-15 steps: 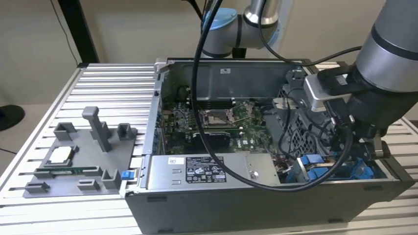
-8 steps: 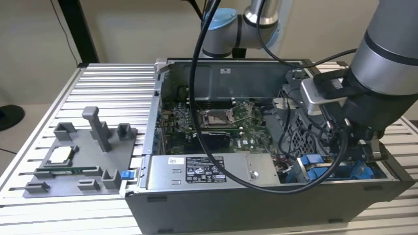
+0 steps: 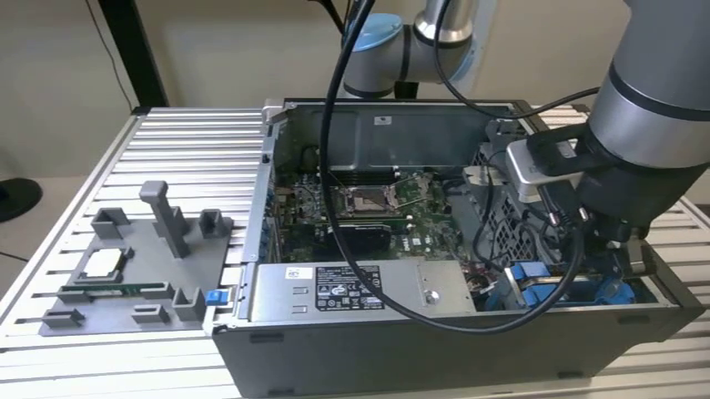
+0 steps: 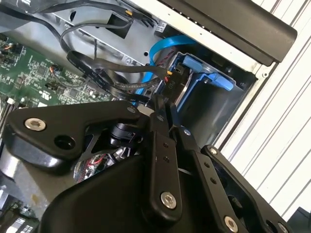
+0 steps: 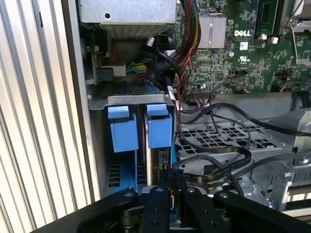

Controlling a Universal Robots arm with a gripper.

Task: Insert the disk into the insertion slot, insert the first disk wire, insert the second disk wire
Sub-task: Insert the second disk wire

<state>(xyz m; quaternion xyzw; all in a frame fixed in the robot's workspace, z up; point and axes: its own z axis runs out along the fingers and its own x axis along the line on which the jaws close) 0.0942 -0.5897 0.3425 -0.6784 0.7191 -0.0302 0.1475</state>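
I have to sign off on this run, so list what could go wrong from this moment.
1. In the first wrist view the gripper sits at the end of the disk in the insertion slot, amid loose black cables; one may snag.
2. The second wrist view shows the blue cable and wire connectors crowded by the gripper, so a plug might go in skewed.

Computer case (image 3: 444, 332), grey fixture (image 3: 133, 274) on slatted table (image 3: 199, 141)
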